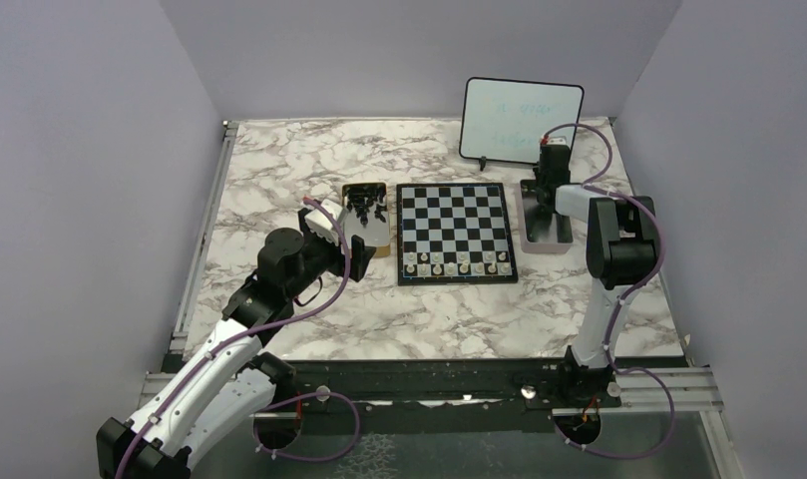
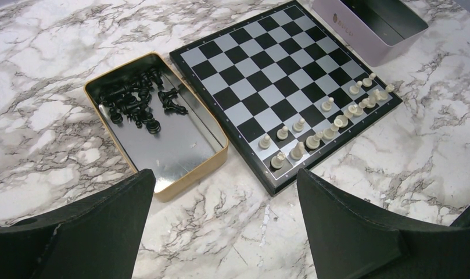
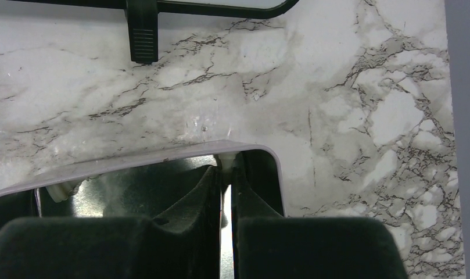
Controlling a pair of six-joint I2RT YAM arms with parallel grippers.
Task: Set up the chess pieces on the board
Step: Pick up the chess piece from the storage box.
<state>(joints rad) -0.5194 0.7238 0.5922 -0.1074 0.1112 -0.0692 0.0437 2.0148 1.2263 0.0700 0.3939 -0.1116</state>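
Observation:
The board (image 1: 455,218) (image 2: 279,75) lies mid-table, with several cream-white chess pieces (image 1: 457,264) (image 2: 331,125) on its two near rows. My right gripper (image 1: 546,192) (image 3: 225,168) reaches down into the far end of a lavender tin (image 1: 545,238) (image 3: 162,158), shut on a white piece (image 3: 224,159) pinched at its tips by the tin's corner. Another white piece (image 3: 57,192) lies at the tin's left. My left gripper (image 1: 361,242) (image 2: 223,177) hovers open and empty above the marble, by the gold tin's near left corner.
The gold tin (image 1: 367,246) left of the board holds several black pieces (image 2: 139,102). A whiteboard (image 1: 522,120) stands upright at the back right, its black foot (image 3: 142,32) just beyond the lavender tin (image 2: 366,35). Walls enclose the table on three sides.

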